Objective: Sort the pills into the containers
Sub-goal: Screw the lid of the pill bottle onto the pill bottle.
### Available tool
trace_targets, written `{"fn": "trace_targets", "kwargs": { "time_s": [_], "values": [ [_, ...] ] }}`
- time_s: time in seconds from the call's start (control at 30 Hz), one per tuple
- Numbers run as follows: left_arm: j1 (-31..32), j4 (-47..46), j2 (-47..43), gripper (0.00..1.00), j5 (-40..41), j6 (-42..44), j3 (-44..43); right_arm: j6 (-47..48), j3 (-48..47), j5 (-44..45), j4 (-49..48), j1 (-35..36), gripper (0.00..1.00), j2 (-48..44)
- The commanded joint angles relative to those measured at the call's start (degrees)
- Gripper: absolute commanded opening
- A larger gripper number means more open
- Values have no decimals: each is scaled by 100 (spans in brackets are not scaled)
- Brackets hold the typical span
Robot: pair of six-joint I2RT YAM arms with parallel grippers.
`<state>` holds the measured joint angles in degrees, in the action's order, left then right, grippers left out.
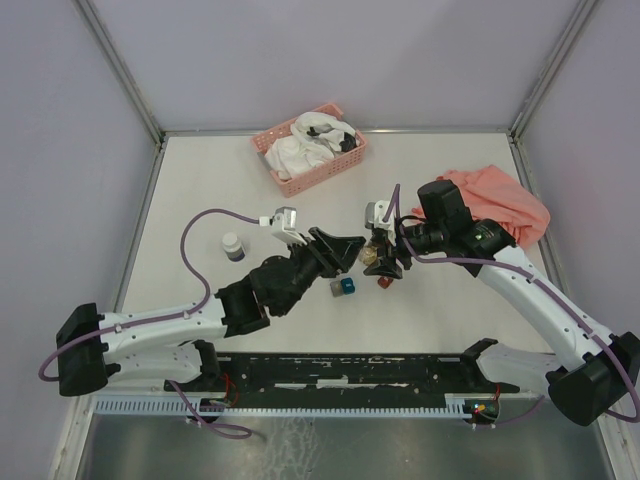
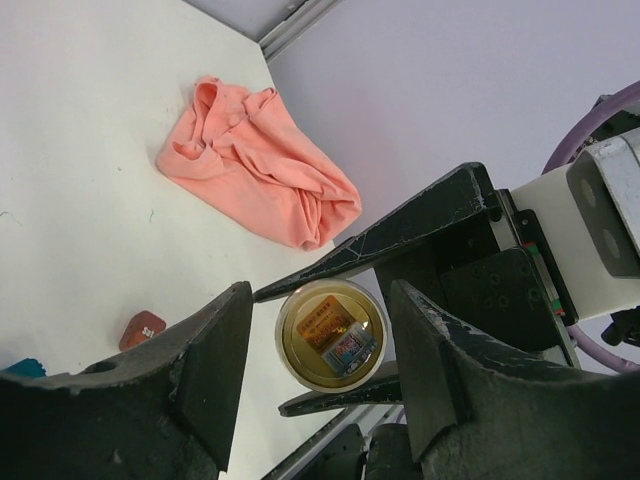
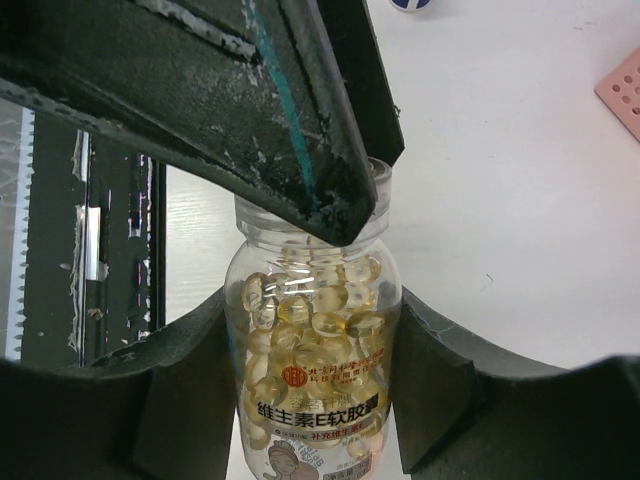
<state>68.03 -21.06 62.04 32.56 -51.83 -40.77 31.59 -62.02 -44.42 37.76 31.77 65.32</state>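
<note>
Top external view, item one: we list a clear jar (image 1: 371, 256), held where the two arms meet over the white worktop (image 1: 200, 190). Every place below is given from this jar.

Item two: pills (image 3: 310, 330). These amber softgels fill the jar. The right wrist view shows them through its wall, above a printed label.

Item three: right gripper (image 3: 315, 300). Its jaws press the jar's body from both sides and hold it.

Item four: left gripper (image 2: 320, 292). Its jaws stand apart astride the jar's round end. One is at the rim and the other shows a gap, so we count no grip. In the right wrist view one left jaw crosses the jar's clear neck.

Item five: a teal box (image 1: 348, 286) sits just near-left of the jar. A grey box (image 1: 336, 289) is just beside the teal one, on the side away from the jar. A dark red box (image 1: 382, 282) lies just on the jar's near side.

Item six: a small white-capped bottle (image 1: 233, 246) stands well to the left of the jar.

Item seven: a salmon cloth (image 1: 505, 205) lies crumpled to the right of the jar and beyond it.

Item eight: a pink slatted basket (image 1: 325, 172) sits beyond the jar, holding white cloth (image 1: 305, 145).
</note>
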Motion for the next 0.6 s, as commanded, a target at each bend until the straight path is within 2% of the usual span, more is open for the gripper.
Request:
{"fn": "trace_targets", "kwargs": {
  "time_s": [0.0,0.33,0.57],
  "values": [
    [52,-135,27,63,67,-113,-290,-28,-94,17,-201,18,6,-17],
    [53,-2,19,62,-189,-112,-274,-114,-124,62,-221,22,6,18],
    [52,49,36,51,-337,46,-257,-194,-141,45,-234,21,6,34]
  ]
}}
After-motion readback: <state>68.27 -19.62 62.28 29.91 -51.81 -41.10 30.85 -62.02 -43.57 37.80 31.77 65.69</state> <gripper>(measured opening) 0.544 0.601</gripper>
